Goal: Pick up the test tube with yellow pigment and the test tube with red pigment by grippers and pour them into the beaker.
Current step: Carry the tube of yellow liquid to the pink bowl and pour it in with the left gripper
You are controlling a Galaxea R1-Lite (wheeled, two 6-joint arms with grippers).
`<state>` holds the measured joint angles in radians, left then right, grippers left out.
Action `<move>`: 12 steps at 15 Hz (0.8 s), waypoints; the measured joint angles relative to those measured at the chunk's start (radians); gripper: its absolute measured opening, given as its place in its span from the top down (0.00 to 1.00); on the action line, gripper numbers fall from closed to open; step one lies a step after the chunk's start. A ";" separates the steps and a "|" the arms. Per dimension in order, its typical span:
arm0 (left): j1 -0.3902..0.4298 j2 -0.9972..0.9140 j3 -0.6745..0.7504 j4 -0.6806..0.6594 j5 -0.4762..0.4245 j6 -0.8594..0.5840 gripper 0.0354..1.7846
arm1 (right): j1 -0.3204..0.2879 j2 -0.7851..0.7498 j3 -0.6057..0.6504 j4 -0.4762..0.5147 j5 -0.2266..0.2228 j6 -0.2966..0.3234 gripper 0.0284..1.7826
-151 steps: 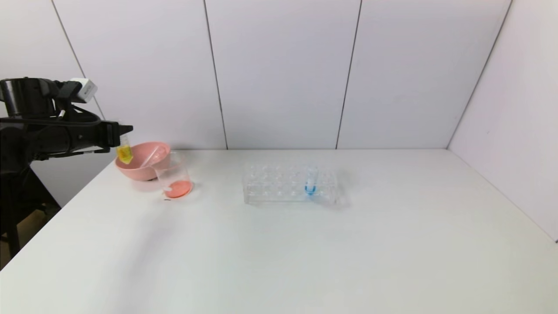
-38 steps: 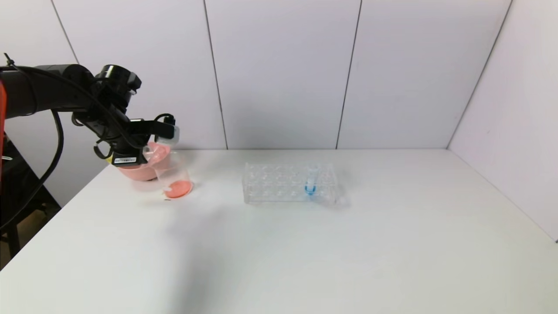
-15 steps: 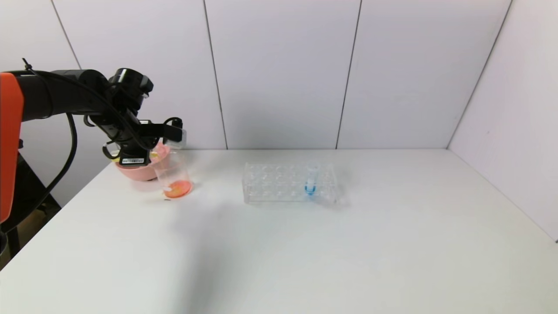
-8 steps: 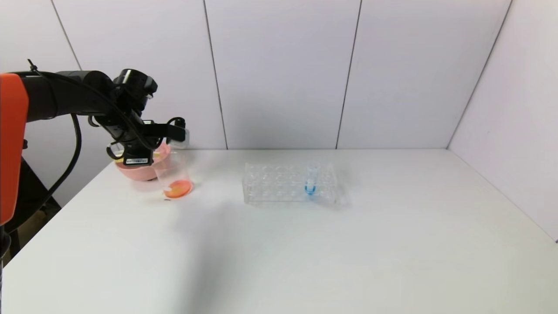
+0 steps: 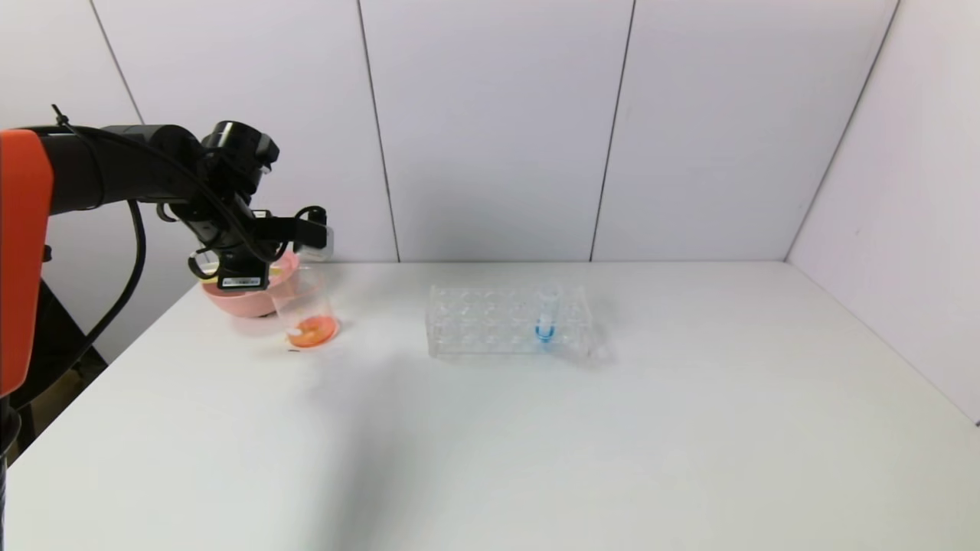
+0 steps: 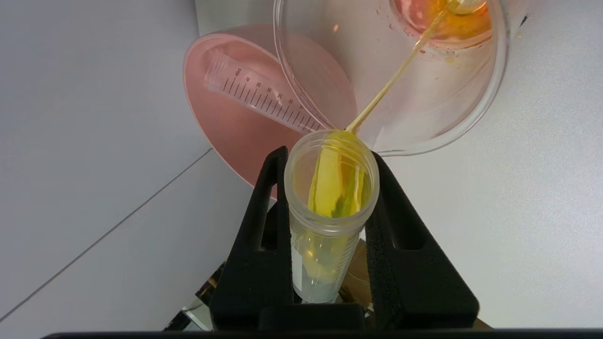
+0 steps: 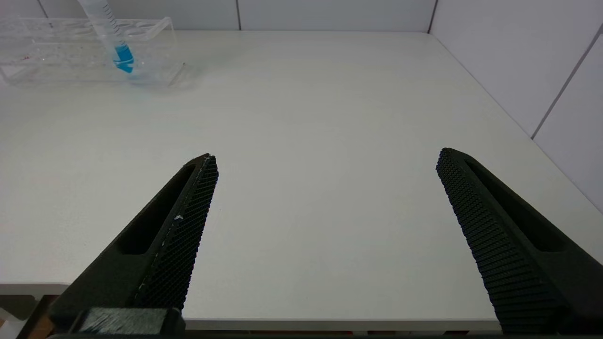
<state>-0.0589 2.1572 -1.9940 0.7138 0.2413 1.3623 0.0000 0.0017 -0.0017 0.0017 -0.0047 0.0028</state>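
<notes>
My left gripper (image 5: 269, 264) is shut on the test tube with yellow pigment (image 6: 330, 188). It holds the tube tipped, mouth over the rim of the beaker (image 5: 305, 310). In the left wrist view a thin yellow stream (image 6: 391, 84) runs from the tube's mouth into the beaker (image 6: 471, 108), onto the red-orange liquid (image 6: 447, 23) at its bottom. No tube with red liquid shows. An empty clear graduated tube (image 6: 264, 99) lies in the pink bowl (image 6: 226, 127). My right gripper (image 7: 325, 160) is open and empty above the table's front edge, out of the head view.
The pink bowl (image 5: 237, 300) stands just behind and left of the beaker, near the table's far left corner. A clear tube rack (image 5: 509, 321) in the middle holds a blue-liquid tube (image 5: 545, 317), also in the right wrist view (image 7: 118, 47).
The left gripper has carried the yellow tube from beside the bowl to over the beaker and tipped it. It now holds still, and the beaker's liquid looks more orange.
</notes>
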 joint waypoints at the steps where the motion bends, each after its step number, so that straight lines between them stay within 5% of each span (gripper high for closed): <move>1: -0.002 0.000 0.000 0.000 0.011 0.000 0.76 | 0.000 0.000 0.000 0.000 0.000 0.000 0.05; 12: -0.024 0.006 0.000 0.011 0.133 0.032 0.76 | 0.000 0.000 0.000 0.000 0.000 0.000 0.05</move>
<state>-0.0828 2.1628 -1.9940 0.7253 0.3747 1.3947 0.0000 0.0017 -0.0017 0.0017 -0.0047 0.0032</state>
